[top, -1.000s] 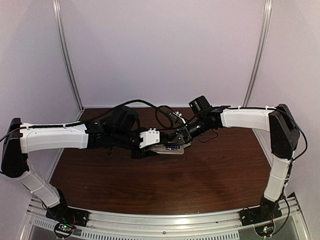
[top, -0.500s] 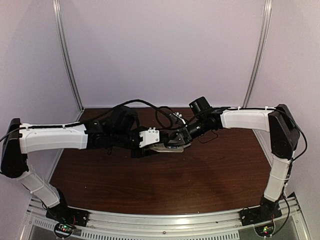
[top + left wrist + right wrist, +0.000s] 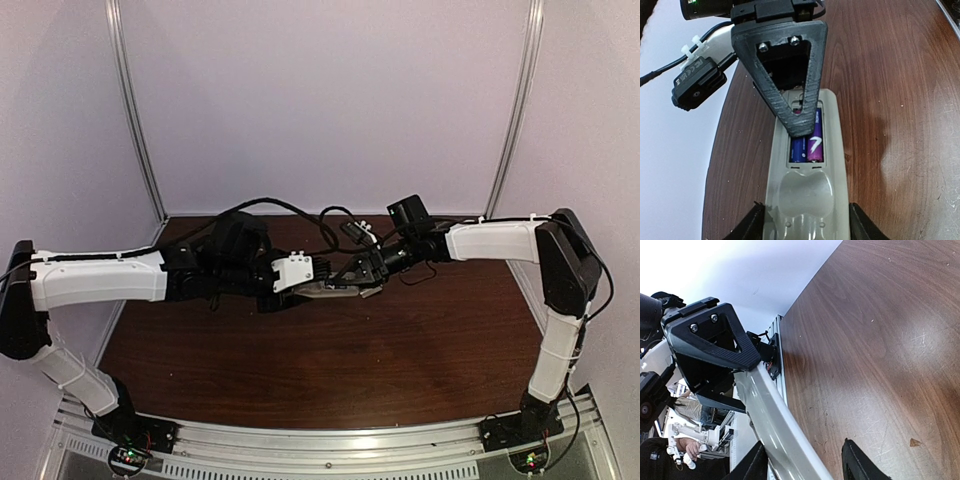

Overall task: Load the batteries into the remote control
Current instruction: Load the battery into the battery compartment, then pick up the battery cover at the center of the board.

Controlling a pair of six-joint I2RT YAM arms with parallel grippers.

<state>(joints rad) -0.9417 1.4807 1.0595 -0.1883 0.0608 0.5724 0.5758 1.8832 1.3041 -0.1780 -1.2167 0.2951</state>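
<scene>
The grey-beige remote control (image 3: 836, 165) is held back-up well above the table, with my left gripper (image 3: 806, 227) shut on its sides. In its open compartment lie the batteries (image 3: 807, 146), one blue and one purple, side by side. A black finger (image 3: 815, 60) of my right gripper rests its tip on the batteries' far end. In the right wrist view the remote control (image 3: 775, 430) lies against one finger of my right gripper (image 3: 805, 467), with a clear gap to the other, so its jaws are open. From above, both grippers meet at the remote control (image 3: 335, 292).
The brown wooden table (image 3: 330, 370) ends at a metal rail (image 3: 330, 445) in front. Black cables (image 3: 330, 222) loop over the table behind the grippers. The right wrist's camera (image 3: 695, 87) hangs close over the remote's far end. White walls enclose the back and both sides.
My right gripper's jaws have narrowed round the remote. Both grippers and the remote have shifted a little toward the back of the table.
</scene>
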